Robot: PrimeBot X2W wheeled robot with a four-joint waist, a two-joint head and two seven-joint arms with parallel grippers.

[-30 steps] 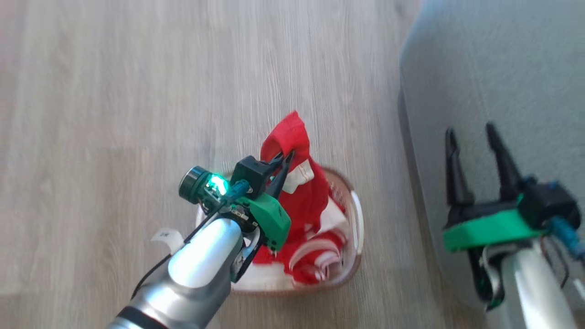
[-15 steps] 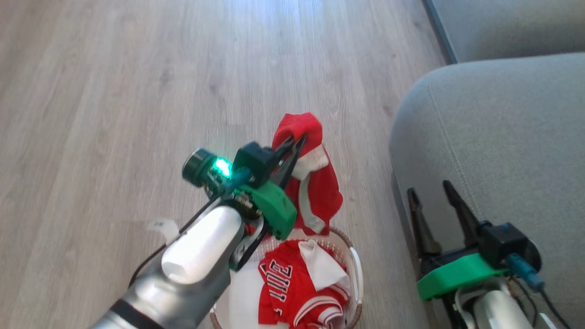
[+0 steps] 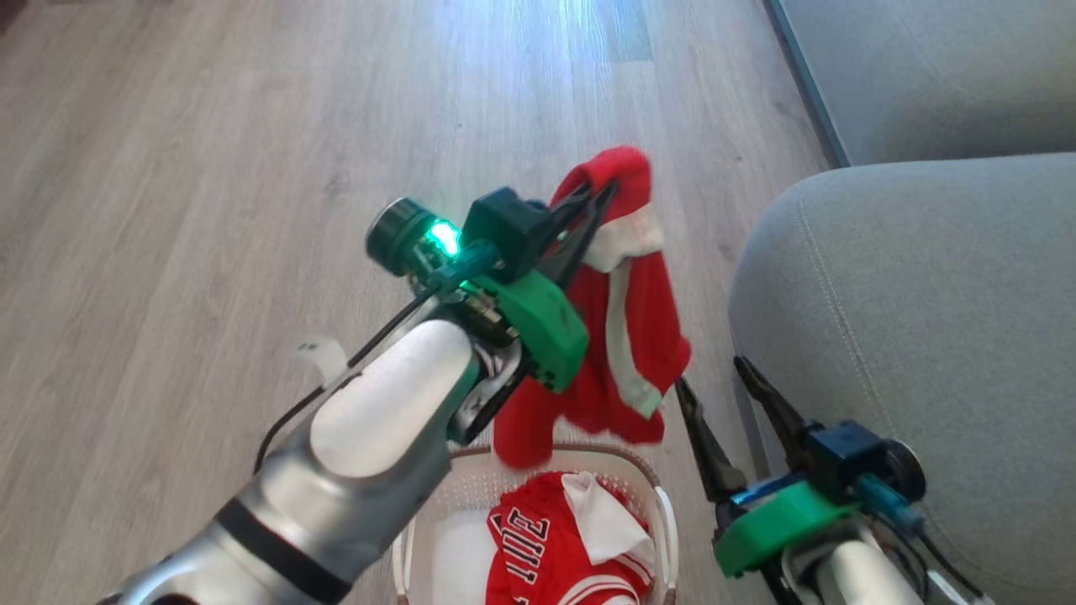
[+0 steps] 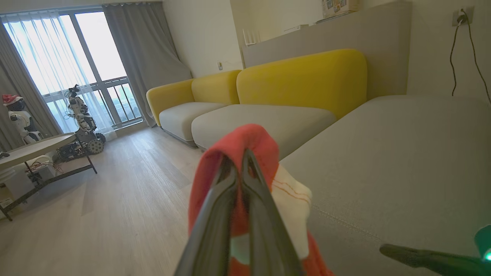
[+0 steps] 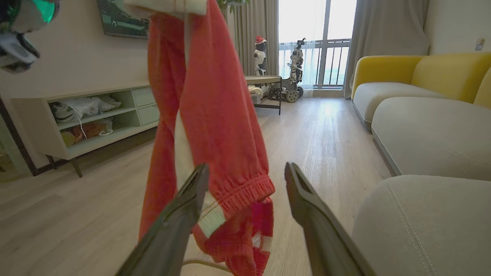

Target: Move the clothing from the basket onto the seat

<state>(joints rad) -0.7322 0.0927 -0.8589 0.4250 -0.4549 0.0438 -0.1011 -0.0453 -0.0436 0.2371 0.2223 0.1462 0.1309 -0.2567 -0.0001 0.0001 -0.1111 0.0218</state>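
While the left gripper [image 3: 601, 192] pinches the red trousers [image 3: 630, 336] at their upper fold, jaws fully closed, the legs hang just above the basket [image 3: 664, 521] | right gripper [image 3: 710, 372] — spread wide, empty, beside the hem | red jersey [image 3: 546, 546] lies in the basket | advice: raise until the hem clears the rim, then swing right over the seat [image 3: 925, 294] — release only there.

dark-edged white lettering on clothing [image 3: 538, 546], illegible
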